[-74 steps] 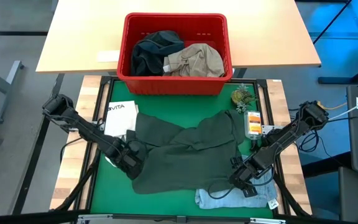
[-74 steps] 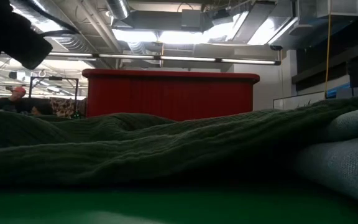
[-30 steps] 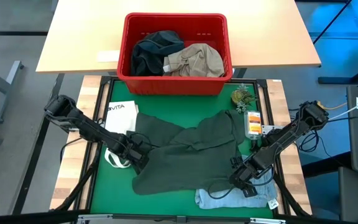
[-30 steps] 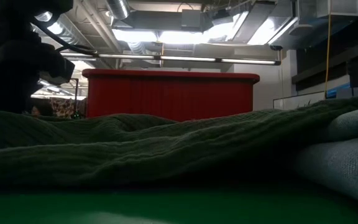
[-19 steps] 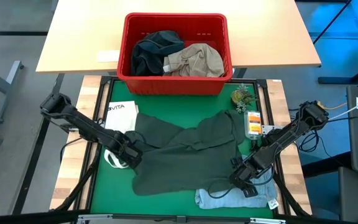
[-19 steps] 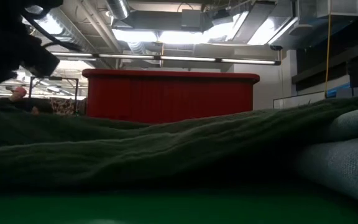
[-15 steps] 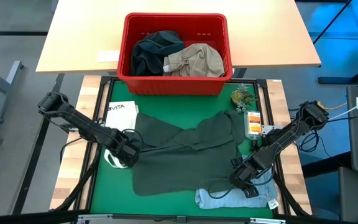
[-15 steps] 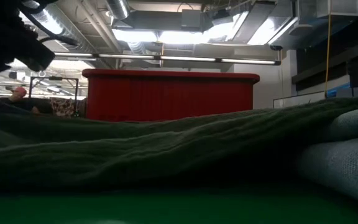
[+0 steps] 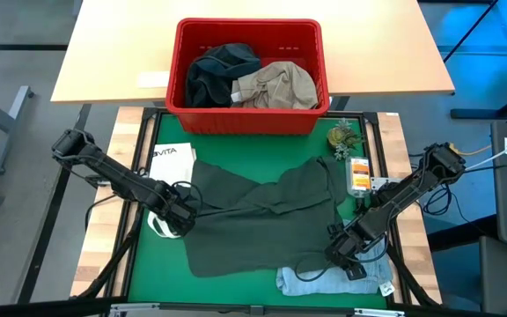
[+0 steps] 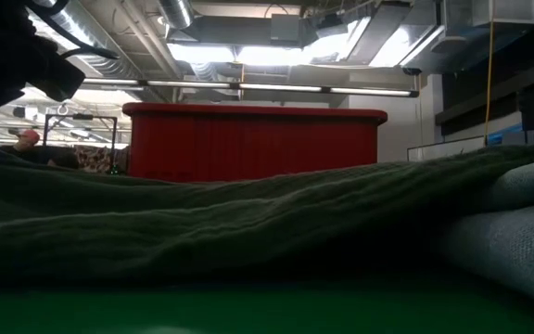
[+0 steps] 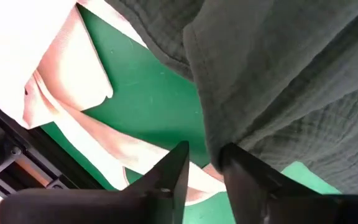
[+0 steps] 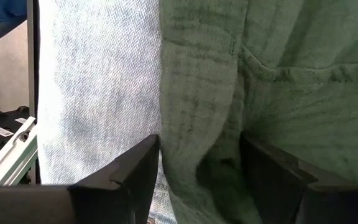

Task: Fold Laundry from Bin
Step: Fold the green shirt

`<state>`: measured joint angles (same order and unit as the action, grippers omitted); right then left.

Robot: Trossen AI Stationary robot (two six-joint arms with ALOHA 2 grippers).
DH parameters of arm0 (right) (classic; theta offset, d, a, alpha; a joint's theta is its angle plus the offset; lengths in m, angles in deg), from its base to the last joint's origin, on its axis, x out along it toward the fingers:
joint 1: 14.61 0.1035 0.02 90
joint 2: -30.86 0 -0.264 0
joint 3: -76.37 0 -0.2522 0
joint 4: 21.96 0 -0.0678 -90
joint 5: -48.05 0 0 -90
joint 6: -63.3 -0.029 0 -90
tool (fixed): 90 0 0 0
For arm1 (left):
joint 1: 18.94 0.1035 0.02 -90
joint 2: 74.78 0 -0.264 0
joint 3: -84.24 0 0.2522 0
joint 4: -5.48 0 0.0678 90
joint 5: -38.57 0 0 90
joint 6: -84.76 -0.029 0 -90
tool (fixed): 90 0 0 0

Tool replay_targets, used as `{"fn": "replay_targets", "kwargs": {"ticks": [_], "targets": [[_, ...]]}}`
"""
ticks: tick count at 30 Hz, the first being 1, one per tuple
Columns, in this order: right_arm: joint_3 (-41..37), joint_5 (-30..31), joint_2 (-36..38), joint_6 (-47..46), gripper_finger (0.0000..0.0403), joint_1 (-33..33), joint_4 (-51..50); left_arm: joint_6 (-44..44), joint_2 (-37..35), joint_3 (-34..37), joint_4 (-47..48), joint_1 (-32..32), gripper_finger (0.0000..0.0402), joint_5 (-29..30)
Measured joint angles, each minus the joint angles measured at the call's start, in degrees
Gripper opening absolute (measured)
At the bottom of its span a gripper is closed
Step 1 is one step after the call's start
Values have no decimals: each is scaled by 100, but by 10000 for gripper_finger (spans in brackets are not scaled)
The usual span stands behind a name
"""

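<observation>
A dark green garment (image 9: 262, 220) lies spread on the green mat, with folded light blue jeans (image 9: 324, 282) at its near right corner. My left gripper (image 9: 183, 214) points down at the garment's left edge (image 11: 211, 146). Its fingers are a little apart and the edge runs into the gap between them. My right gripper (image 9: 346, 255) stands open at the near right corner, its wide fingers on either side of a bunched fold (image 12: 197, 155) beside the jeans (image 12: 98, 93). The red bin (image 9: 249, 119) at the far side holds a dark piece and a khaki one. My left gripper has the garment's left edge (image 11: 215, 155) lying against one finger (image 11: 247, 177) from above, pointing down; whether the fingers still pinch it I cannot tell. My right gripper's tips are on either side of the fold, but I cannot tell if they touch it.
A white tote bag (image 9: 158, 222) and a white printed sheet (image 9: 172, 163) lie left of the garment, under and beyond my left gripper. A small plant (image 9: 341, 136) and an orange packet (image 9: 359, 174) sit at the far right. The mat's black frame (image 9: 139, 176) borders the work area.
My left gripper has risen and moved toward the table's left edge, drawing the garment's left part with it. The folds there have flattened and the left edge runs straighter. The right end of the garment has stayed in place.
</observation>
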<state>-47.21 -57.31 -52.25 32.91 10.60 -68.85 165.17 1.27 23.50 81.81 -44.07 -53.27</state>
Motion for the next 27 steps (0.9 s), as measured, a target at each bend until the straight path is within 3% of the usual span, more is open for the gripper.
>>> {"fn": "replay_targets", "kwargs": {"ticks": [5, 15, 22, 27], "targets": [[145, 35, -2, 0, 221, -4, -222, -96, -70, 0, -3, -25, 114, 2], [934, 237, -2, 74, 221, 0, -1072, -152, -697, -2, -290, -283, 100, 299], [942, 405, -2, 64, 221, 0, -1041, -579, -759, -2, -1412, -773, 94, 1045], [942, 515, -2, 66, 221, 0, -1036, -617, -667, -2, -2656, -1101, 94, 2053]]}}
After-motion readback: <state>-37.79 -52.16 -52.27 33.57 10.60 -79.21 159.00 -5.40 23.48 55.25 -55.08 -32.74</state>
